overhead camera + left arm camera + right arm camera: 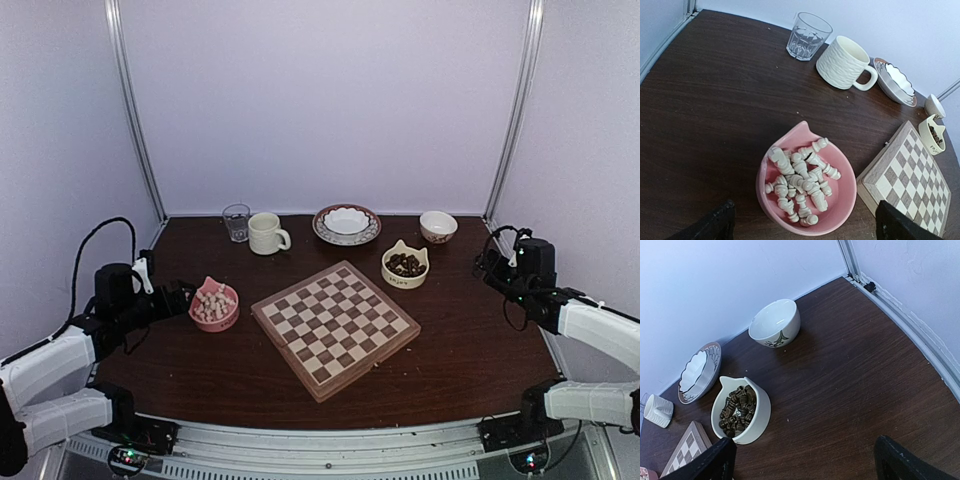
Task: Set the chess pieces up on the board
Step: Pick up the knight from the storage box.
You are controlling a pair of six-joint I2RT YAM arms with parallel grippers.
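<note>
Chess pieces (800,181) pale cream; heaped in pink bowl (842,196)

Even soft light, faint shadows, sharp focus, wrist views curved at edges.

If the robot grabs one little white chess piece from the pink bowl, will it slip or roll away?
Probably fiddly. The chess pieces lie heaped and tangled in the pink bowl, so neighbours may shift. They look small, wooden and light, stiff enough to pinch. Their rounded bodies would likely roll if dropped.
</note>
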